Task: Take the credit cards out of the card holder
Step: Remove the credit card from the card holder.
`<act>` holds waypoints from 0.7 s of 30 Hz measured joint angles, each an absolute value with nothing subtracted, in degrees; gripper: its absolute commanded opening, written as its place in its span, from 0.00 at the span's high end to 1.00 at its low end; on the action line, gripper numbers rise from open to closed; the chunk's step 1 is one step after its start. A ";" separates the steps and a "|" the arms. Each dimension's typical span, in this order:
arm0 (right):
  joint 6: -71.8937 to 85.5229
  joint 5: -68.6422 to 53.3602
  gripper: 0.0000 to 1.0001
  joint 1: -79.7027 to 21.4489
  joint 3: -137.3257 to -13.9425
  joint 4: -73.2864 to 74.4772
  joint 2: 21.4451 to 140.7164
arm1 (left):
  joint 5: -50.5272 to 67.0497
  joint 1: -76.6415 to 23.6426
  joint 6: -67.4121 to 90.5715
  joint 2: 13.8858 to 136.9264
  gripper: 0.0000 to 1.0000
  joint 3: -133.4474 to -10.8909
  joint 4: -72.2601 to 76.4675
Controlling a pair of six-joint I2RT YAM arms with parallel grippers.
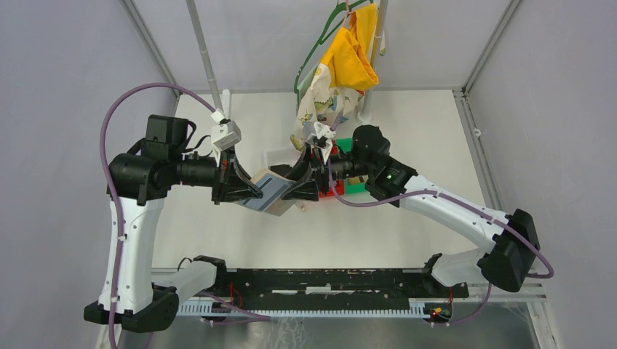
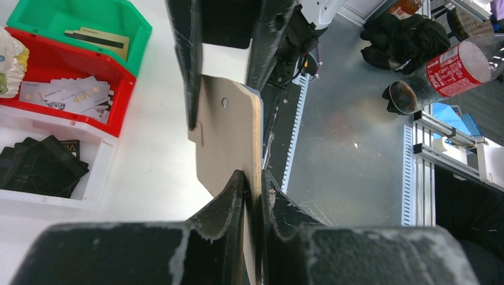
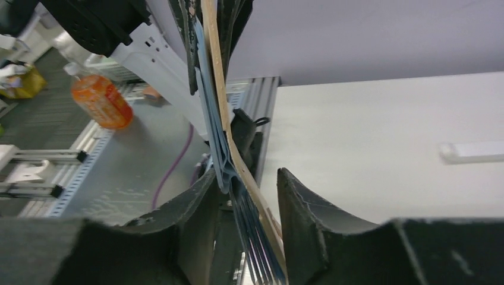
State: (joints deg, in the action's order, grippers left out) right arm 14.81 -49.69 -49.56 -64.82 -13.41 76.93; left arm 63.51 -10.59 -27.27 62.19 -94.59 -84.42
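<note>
The tan card holder (image 1: pixel 271 193) hangs in the air between both arms, above the table's middle. My left gripper (image 2: pixel 254 173) is shut on its tan flap (image 2: pixel 229 133), clamped flat between the fingers. My right gripper (image 3: pixel 246 173) straddles the holder's other end. Its left finger lies against the blue-grey sleeves (image 3: pixel 215 148), while a gap shows between its right finger and the tan cover (image 3: pixel 243 172). Thin dark card edges (image 3: pixel 261 243) sit in the sleeves. Loose credit cards lie in the bins: black ones (image 2: pixel 41 169), pale ones (image 2: pixel 65 95).
A green bin (image 2: pixel 128 18), a red bin (image 2: pixel 116 116) and a white bin (image 2: pixel 98 178) stand side by side just behind the holder. A hanger with yellow cloth (image 1: pixel 351 58) hangs at the back. A cola bottle (image 2: pixel 457 68) lies off the table.
</note>
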 measured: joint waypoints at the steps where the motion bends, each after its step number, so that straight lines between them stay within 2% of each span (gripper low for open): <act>1: 15.46 -50.35 0.73 -49.71 -64.99 -13.69 77.41 | 63.51 -10.59 -27.31 62.19 0.98 -94.59 -84.42; 3: 17.02 -51.70 0.87 -49.87 -65.36 -13.78 78.35 | 63.11 -10.57 -27.35 62.19 0.98 -94.59 -84.42; 5: 18.26 -52.51 0.95 -49.89 -65.43 -13.52 78.65 | 62.70 -10.59 -27.38 62.19 0.98 -94.59 -84.51; 7: 18.57 -52.51 0.98 -49.89 -65.43 -13.37 78.65 | 62.67 -10.59 -27.38 62.17 0.91 -94.59 -84.49; 9: 18.81 -52.29 1.00 -49.89 -65.43 -13.28 78.65 | 62.65 -10.59 -27.38 62.11 0.76 -94.59 -84.47; 10: 18.83 -52.23 1.00 -49.89 -65.43 -13.23 78.61 | 62.61 -10.59 -27.38 62.06 0.71 -94.54 -84.38; 12: 18.83 -52.01 1.00 -49.89 -65.43 -13.19 78.56 | 62.87 -10.59 -27.33 61.87 0.67 -94.50 -84.14; 15: 18.79 -51.79 1.00 -49.89 -65.43 -11.92 78.56 | 63.40 -10.59 -27.35 61.17 0.67 -94.50 -83.88; 21: 18.09 -51.86 1.00 -49.89 -65.43 -10.90 78.48 | 63.68 -10.61 -27.40 60.14 0.78 -94.50 -84.16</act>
